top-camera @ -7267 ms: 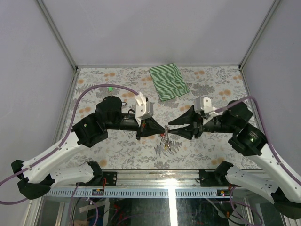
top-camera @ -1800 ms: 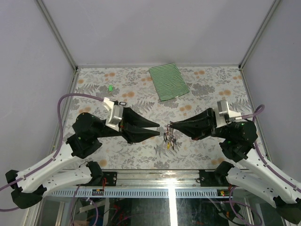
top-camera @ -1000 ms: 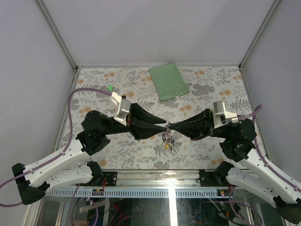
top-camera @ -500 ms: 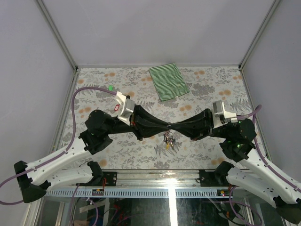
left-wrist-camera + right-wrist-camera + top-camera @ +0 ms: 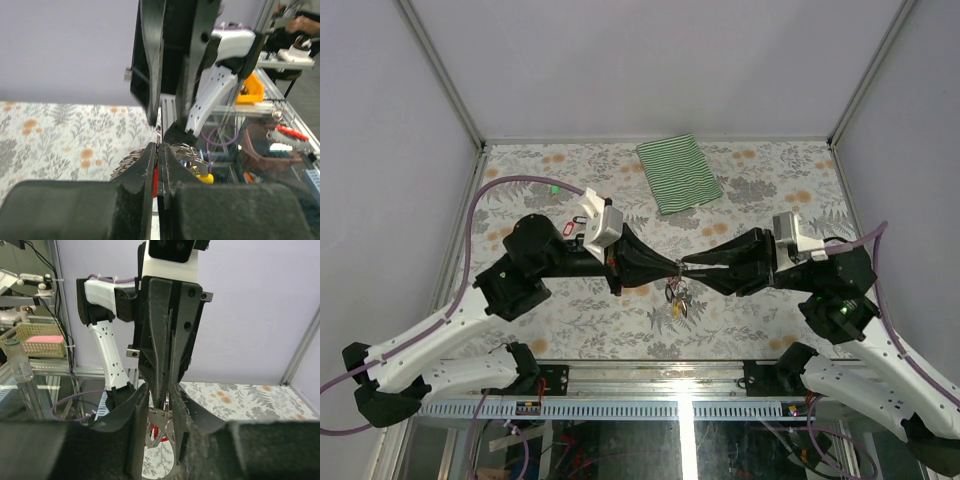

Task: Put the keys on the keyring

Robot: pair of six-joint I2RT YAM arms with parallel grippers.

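My left gripper (image 5: pixel 671 270) and right gripper (image 5: pixel 689 267) meet tip to tip above the middle of the flower-patterned table (image 5: pixel 770 190). The bunch of small silvery metal keys (image 5: pixel 676 297) with coloured plastic tags hangs just under them, off the surface.

My left fingers (image 5: pixel 145 165) are pressed nearly together on the thin silvery-grey wire keyring. My right fingers (image 5: pixel 137 425) stand a narrow gap apart, and only a bit of metal sits in that gap, at the tips. I judge that my left gripper holds the keyring, though the contact itself is hidden.

The bunch looks light but loose. Each key can swing and turn on the wire, and bare metal would slide between my pads. The ring is stiff and springy, so I would grip it on the wire away from its split, leaving the split free. A key is best taken by its flat plastic tag, which gives my pads a broad, less slippery face. The yellow tag (image 5: pixel 203 176) dangles just right of my left fingertips and could snag.

There is little room at the tips, since my two grippers nearly touch. There is open table to the near side and to the right. The green-striped folded cloth (image 5: pixel 678 174) lies well apart at the far side, and a loose green tag (image 5: pixel 553 187) sits far left.
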